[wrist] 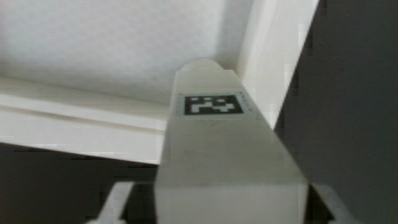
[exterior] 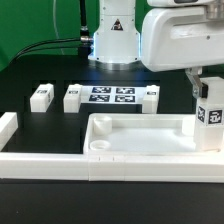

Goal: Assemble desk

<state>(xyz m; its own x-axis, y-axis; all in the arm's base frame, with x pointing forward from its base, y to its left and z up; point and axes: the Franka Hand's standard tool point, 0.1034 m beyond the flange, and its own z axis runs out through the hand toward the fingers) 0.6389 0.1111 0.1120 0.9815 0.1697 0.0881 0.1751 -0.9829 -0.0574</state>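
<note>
The gripper (exterior: pixel 205 92) is positioned at the exterior view's right, with its jaws drawn in narrow onto one upright desk leg (exterior: pixel 212 118), a short white block bearing a black-and-white tag. In the wrist view the fingers (wrist: pixel 125 205) lie against both long sides of this desk leg (wrist: pixel 217 130), with no gap visible, so the leg is judged to be clamped. Whether its lower end rests on the desk top cannot be told. The desk top (exterior: pixel 140 135), a large white tray-like slab with a raised rim, lies flat on the black table (exterior: pixel 40 125), and the clamped leg is over its right end. The wrist view shows the leg's tagged end over a corner of the desk top (wrist: pixel 107 50). Three loose legs lie farther back on the table: one at the exterior view's left (exterior: pixel 42 95), one (exterior: pixel 72 97) just beside the marker board (exterior: pixel 110 96), and one (exterior: pixel 150 95) at the board's other end. A long white border rail (exterior: pixel 50 162) runs along the near edge, and a shorter rail piece (exterior: pixel 8 128) stands at the exterior view's left. The arm's base (exterior: pixel 115 40) stands at the far side.
</note>
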